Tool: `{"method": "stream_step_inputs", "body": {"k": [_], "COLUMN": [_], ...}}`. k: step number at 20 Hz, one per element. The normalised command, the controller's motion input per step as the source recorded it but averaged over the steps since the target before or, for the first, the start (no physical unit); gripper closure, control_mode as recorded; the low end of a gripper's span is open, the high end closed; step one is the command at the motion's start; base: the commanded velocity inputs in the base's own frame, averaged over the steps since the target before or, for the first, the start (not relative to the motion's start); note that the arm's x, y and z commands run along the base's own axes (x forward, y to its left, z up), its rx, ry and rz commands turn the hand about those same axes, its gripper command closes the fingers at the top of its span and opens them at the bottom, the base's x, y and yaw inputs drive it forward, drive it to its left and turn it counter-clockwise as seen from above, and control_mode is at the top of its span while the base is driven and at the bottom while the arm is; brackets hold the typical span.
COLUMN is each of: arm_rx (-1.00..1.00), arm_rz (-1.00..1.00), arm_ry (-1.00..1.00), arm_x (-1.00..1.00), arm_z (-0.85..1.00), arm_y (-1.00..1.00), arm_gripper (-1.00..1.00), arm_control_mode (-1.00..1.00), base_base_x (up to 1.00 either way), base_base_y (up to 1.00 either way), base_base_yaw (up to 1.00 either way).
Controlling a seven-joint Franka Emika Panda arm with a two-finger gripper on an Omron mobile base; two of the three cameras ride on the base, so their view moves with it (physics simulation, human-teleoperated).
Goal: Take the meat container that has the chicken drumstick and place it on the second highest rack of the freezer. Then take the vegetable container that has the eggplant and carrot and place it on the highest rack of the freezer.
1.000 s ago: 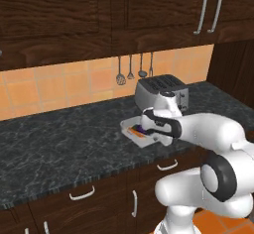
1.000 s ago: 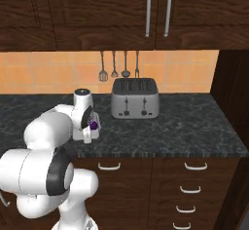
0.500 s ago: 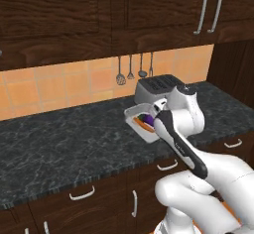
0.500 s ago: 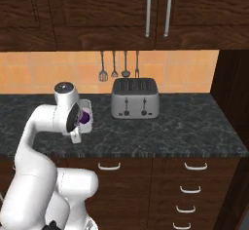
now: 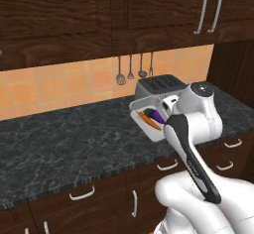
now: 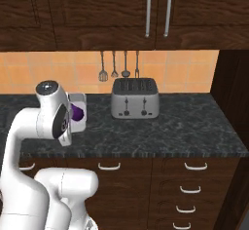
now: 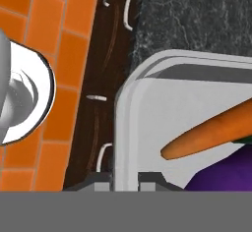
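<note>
White plastic is what the pincer [image 7: 125, 179] has hold of: its two dark tips are nipped tight on the rim of the vegetable container [image 5: 148, 120], which hangs off the hand above the dark stone tabletop [image 5: 74, 148] and just in front of the toaster [image 5: 158, 85]. In the left base view the tray is held about level, its open face turned up, so the carrot [image 5: 149, 121] and the eggplant [image 5: 155, 114] show lying side by side against the floor of it. From the hand's own camera the carrot [image 7: 206, 131] runs slantwise away from the gripped rim with its thin end pointing back toward the tips, and the eggplant [image 7: 221, 177] sits beside it, closer to the gripped edge. The right base view shows the same tray [image 6: 79, 109] held near the wrist with the purple eggplant [image 6: 77, 111] peeping out. So the load lies off to one side of the down-pointing pincer, carried by one edge. The freezer is not to be seen from this spot, and which way it lies I cannot tell. I judge the tilt the thing to watch: if the tray is tipped, the vegetables could slide out on the way to the highest rack
</note>
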Motion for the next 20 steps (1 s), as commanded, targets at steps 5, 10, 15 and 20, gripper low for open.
{"method": "stream_step_inputs", "body": {"k": [5,10,15,20], "arm_rx": [0.0,0.0,0.0,0.0], "arm_rz": [0.0,0.0,0.0,0.0], "arm_ry": [0.05,0.0,0.0,0.0], "arm_x": [-0.31,0.0,0.0,0.0], "arm_z": [0.29,0.0,0.0,0.0], "arm_y": [0.0,0.0,0.0,0.0], "arm_gripper": [1.0,1.0,1.0,1.0], "arm_control_mode": [1.0,1.0,1.0,1.0], "base_base_x": [-0.12,-0.94,-0.72,-0.13], "base_base_y": [0.0,-0.36,-0.26,-0.02], "base_base_yaw": [0.0,-0.17,-0.4,-0.66]}}
